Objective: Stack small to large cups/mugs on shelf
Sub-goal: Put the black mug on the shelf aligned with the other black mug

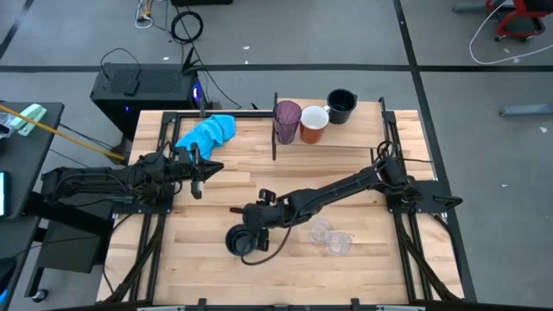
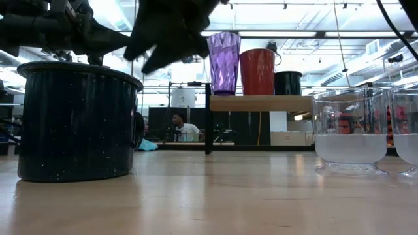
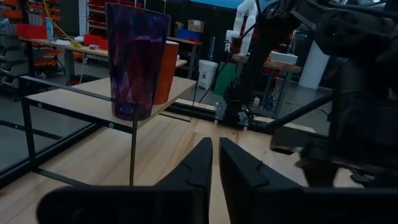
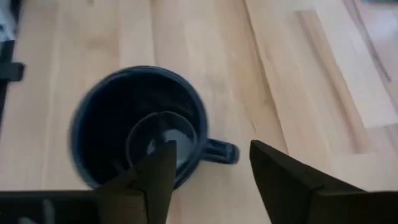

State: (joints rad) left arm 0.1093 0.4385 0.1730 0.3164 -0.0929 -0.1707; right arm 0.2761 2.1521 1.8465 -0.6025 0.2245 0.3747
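Observation:
A dark navy mug (image 1: 235,244) stands upright on the tabletop near the front; it also shows in the low view (image 2: 78,121). My right gripper (image 4: 211,147) is open and hovers just above it, one finger over the rim (image 4: 186,124), the other past the handle (image 4: 221,151), touching nothing. Two small clear cups (image 1: 321,230) (image 1: 339,244) stand to the right of the mug. The shelf (image 1: 363,138) at the back carries the purple tumbler (image 1: 287,121), the orange mug (image 1: 314,123) and a second navy mug (image 1: 342,105). My left gripper (image 3: 213,163) is shut and empty at the table's left.
A bright blue cloth (image 1: 207,131) lies at the back left, beside the shelf's black upright (image 1: 276,130). Bare tabletop (image 1: 285,168) lies between the shelf and the front mug. A person (image 2: 177,127) sits in the room beyond the table.

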